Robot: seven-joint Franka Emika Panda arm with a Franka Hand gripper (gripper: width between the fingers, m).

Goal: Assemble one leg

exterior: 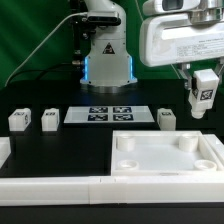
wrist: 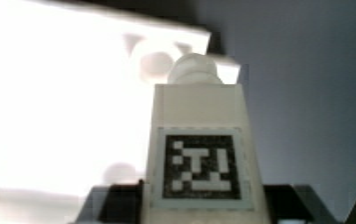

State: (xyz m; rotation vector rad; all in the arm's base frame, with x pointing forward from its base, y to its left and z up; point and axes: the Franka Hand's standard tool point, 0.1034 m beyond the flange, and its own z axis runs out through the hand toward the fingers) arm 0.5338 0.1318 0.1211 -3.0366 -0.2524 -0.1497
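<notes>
The small white plastic block-like leg (exterior: 204, 98) is held clear of the black desk (exterior: 60, 150), clamped between the fingers of the dark two-finger claw (exterior: 203, 74), which is closed on its upper part; it hangs upright above the corner of the large white tray-like plastic part (exterior: 165, 158) at the exterior view's right. The step in hand is judged to be the seating of the leg in a round corner socket (exterior: 186, 144). For this to be done well, the rounded peg (wrist: 193, 72) seen at the leg's far end in the wrist view should be centred over the socket, the leg kept vertical, and the descent made slowly, since hard smooth plastic is likely to slip or jam if tilted. The leg is squared and matt, with a crisp black-and-white square tag (wrist: 201, 160) on one face. The tray is glossy, with raised rims and square corners. A thin flat white marker board (exterior: 112, 114) and a spare white leg (exterior: 166, 117) just beside it are seen lying on the desk
</notes>
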